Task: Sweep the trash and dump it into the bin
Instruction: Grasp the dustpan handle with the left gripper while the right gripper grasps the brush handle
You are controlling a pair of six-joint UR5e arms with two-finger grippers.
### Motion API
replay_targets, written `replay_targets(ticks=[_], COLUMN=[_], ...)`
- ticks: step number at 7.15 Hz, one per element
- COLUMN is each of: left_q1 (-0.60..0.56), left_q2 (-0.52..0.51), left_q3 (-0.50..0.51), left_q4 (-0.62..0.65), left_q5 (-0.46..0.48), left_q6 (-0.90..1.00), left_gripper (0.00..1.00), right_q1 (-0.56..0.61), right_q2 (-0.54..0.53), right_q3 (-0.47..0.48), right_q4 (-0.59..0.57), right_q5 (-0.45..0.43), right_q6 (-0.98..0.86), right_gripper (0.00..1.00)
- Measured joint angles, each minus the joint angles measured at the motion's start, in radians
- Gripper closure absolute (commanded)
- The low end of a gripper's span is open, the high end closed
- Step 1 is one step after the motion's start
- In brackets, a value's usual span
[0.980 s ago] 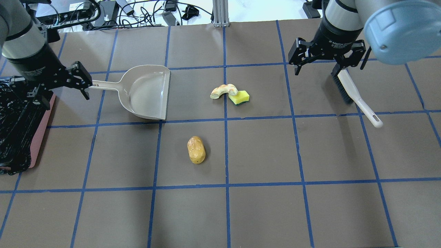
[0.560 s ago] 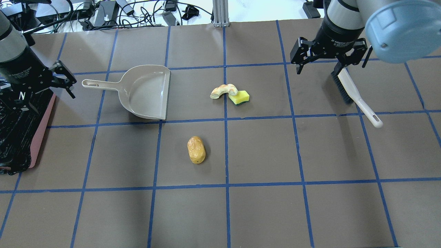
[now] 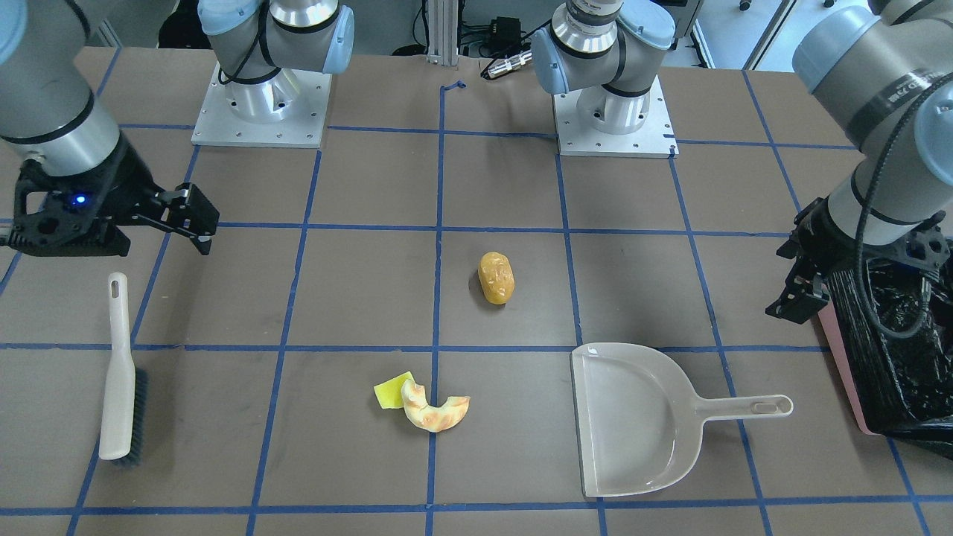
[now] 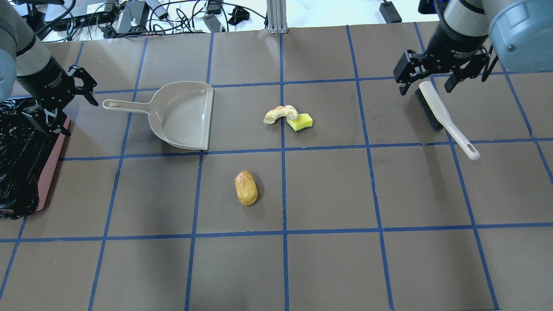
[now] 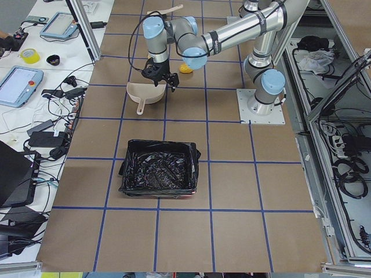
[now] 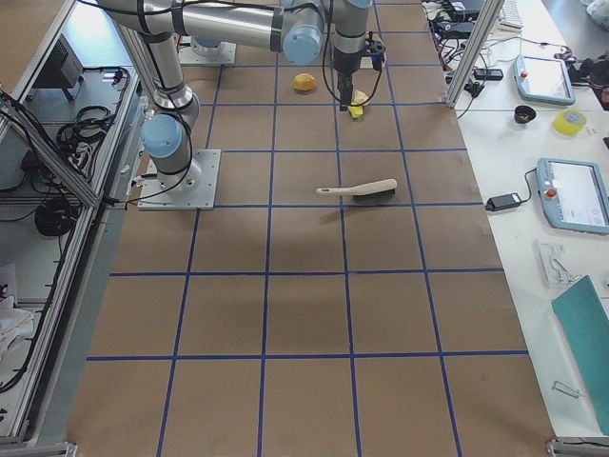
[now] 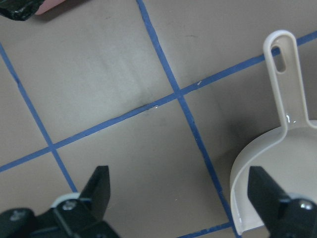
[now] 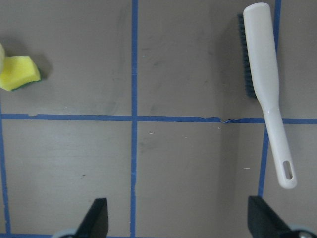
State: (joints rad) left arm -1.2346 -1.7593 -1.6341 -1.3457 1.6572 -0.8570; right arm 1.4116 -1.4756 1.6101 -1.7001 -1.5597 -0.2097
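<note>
The trash lies mid-table: a lumpy yellow-orange oval (image 4: 246, 188) (image 3: 496, 278), and further off a bitten ring piece (image 4: 281, 114) (image 3: 435, 408) touching a flat yellow square (image 4: 300, 122) (image 8: 19, 73). The bin (image 4: 21, 160) (image 3: 893, 350) (image 5: 159, 174), pink-sided with a black bag, stands at the left edge. My left gripper (image 4: 78, 117) (image 7: 178, 178) hovers open and empty between the bin and the dustpan handle. My right gripper (image 4: 425, 88) (image 8: 177, 203) hangs open and empty above the head end of the brush.
A beige dustpan (image 4: 183, 114) (image 3: 633, 417) lies flat, handle toward the bin, mouth toward the trash. A white brush (image 4: 445, 116) (image 3: 119, 372) with dark bristles lies at the far right. Cables and gear sit beyond the table's far edge.
My left gripper has pulled back from the dustpan handle toward the bin. The right gripper has shifted right along the far side. Dustpan, brush and trash have stayed put.
</note>
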Motion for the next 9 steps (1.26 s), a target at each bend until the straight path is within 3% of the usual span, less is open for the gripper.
replay_targets(ticks=[1,2,3,4,6,7,9], left_q1=[0.000,0.000,-0.001,-0.004,-0.022,-0.033,-0.052], left_q2=[-0.042,-0.090,-0.138,-0.177,-0.230,-0.255,-0.292], left_q3=[0.036,0.079,0.119,0.146,0.173,0.191,0.208], left_q4=[0.031,0.075,0.147,0.210,0.257,0.262,0.264], left_q5=[-0.013,-0.025,-0.047,-0.072,-0.092,-0.088,-0.061], left_q6=[-0.054,-0.087,-0.118,-0.159,-0.210,-0.244,-0.348], left_gripper=[0.00,0.21,0.24,0.00,0.00,0.10,0.09], right_q1=[-0.043,-0.066,-0.082,-0.106,-0.172,-0.190,-0.201], right_q2=[0.015,0.029,0.047,0.060,0.068,0.068,0.069], right_q3=[0.011,0.016,0.025,0.056,0.169,0.221,0.278], right_q4=[-0.028,-0.051,-0.066,-0.077,-0.178,-0.243,-0.289], right_q5=[0.000,-0.005,-0.012,-0.015,-0.016,-0.017,-0.062], right_q6=[-0.102,-0.162,-0.204,-0.242,-0.360,-0.424,-0.465], right_gripper=[0.00,0.02,0.04,0.04,0.01,0.01,0.01])
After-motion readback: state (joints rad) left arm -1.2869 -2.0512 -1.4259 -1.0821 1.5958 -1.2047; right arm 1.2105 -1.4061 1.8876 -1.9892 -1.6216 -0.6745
